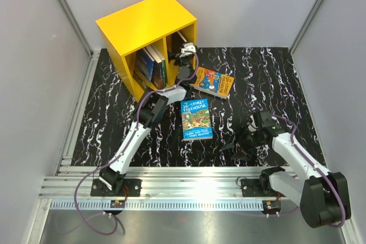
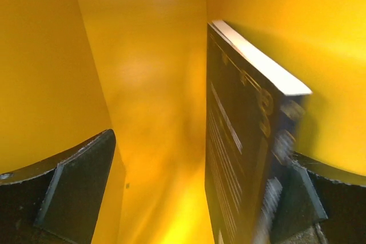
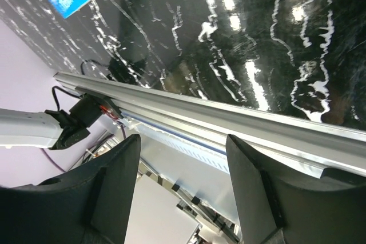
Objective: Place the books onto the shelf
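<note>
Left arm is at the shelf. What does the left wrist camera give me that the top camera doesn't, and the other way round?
Left wrist only: a clear look into one shelf compartment, showing how a dark book stands tilted against its right wall and the left gripper open wide either side of it.
Top only: the books standing in the left compartment, a blue book and an orange book lying flat on the table, and the right gripper.
Both: the yellow shelf, and part of the dark book and the left gripper at its right compartment.

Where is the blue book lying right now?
In the top view, the blue book lies flat on the table, right of the left arm, nearer than the orange book.
</note>
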You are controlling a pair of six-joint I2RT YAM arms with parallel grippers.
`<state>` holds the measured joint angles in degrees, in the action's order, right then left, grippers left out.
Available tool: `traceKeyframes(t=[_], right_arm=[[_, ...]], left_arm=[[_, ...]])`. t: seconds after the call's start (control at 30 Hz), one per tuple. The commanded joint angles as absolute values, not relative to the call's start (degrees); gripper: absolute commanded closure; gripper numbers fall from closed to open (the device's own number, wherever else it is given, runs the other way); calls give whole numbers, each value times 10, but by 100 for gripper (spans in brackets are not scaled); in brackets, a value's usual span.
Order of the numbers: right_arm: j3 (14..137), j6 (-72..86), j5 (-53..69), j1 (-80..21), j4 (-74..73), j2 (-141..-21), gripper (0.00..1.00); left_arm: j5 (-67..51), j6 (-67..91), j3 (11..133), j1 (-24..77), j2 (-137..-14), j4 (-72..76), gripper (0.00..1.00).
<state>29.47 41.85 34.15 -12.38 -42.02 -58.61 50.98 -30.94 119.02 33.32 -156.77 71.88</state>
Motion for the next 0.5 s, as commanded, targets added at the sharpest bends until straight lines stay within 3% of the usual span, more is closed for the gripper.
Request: traceKeyframes(t=[0.0, 0.27, 0.47], right_arm=[[334, 426, 355, -128, -441, -561, 31], [392, 422, 347, -128, -492, -526, 31], [474, 384, 335, -129, -503, -562, 30]], left_arm=[[514, -265, 1147, 397, -1482, 833, 1], [599, -265, 1071, 479, -1377, 771, 1], [682, -204, 970, 533, -1268, 652, 1]])
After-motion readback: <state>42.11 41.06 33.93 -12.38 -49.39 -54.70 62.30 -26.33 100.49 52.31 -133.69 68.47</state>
